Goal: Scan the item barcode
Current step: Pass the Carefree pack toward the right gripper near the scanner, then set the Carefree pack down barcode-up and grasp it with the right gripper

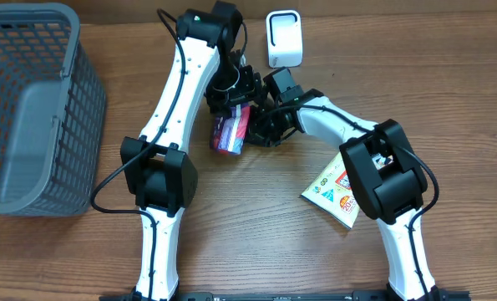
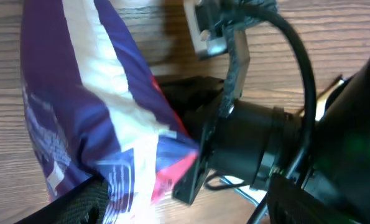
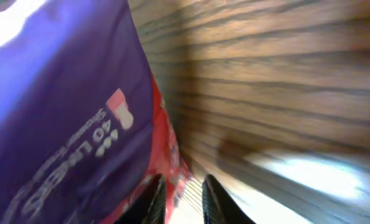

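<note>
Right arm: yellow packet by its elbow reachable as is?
Probably not cleanly. The yellow packet lies partly under that arm's own elbow, and the right gripper is off at the purple pouch. It would have to fold back tightly.

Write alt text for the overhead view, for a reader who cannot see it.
The left arm and right arm meet at a purple and red packet on a wooden table. A grey basket stands at the left, a white scanner at the back, and a yellow and white packet lies by the right arm.
</note>
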